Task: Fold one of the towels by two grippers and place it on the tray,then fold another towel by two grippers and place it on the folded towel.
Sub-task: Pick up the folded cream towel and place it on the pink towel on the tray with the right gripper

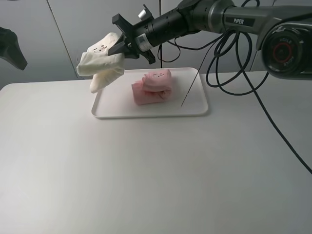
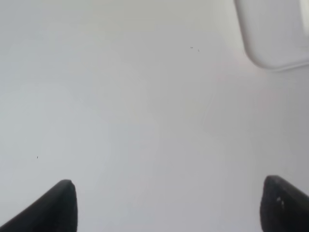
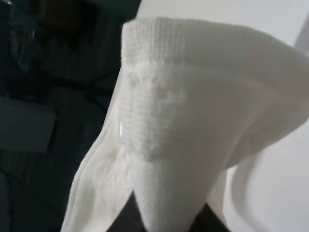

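Carrying the folded cream towel (image 1: 101, 63), clamped by the right gripper (image 1: 118, 48), remains; lowering onto the pink towel (image 1: 152, 87) is needed. Left gripper (image 2: 166, 205) jaws are held apart.

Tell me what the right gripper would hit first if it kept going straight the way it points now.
Probably nothing soon. The right gripper, shut on the cream towel, points left and slightly down, past the tray's left end. The table beyond looks bare, though depth is unclear.
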You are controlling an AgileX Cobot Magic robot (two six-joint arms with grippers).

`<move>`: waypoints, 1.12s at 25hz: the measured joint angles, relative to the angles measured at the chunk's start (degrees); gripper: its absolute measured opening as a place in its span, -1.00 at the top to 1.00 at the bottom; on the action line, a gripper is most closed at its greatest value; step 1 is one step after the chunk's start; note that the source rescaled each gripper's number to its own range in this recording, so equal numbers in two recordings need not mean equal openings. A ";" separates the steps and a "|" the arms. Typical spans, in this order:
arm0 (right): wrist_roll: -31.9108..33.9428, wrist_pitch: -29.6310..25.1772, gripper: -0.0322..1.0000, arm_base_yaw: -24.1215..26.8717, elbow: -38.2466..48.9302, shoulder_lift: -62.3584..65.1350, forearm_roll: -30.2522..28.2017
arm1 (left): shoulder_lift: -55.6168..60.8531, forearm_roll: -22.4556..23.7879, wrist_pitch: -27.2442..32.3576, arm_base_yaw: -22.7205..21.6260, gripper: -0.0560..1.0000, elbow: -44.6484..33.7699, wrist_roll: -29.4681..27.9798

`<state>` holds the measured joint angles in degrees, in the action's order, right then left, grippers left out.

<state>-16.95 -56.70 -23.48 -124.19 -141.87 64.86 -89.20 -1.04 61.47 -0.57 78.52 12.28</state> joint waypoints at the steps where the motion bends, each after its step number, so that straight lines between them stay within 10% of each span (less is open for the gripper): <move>1: 0.25 -0.53 0.75 0.93 0.00 0.00 -0.55 | 0.00 0.00 0.00 0.00 -0.94 0.00 0.00; 28: 0.73 -2.05 0.75 9.62 -0.21 -4.09 -7.25 | 0.00 -0.19 0.00 0.00 -0.94 0.00 0.46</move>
<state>-16.21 -58.75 -13.86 -124.40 -145.96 57.61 -89.20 -1.24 61.47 -0.57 78.52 12.74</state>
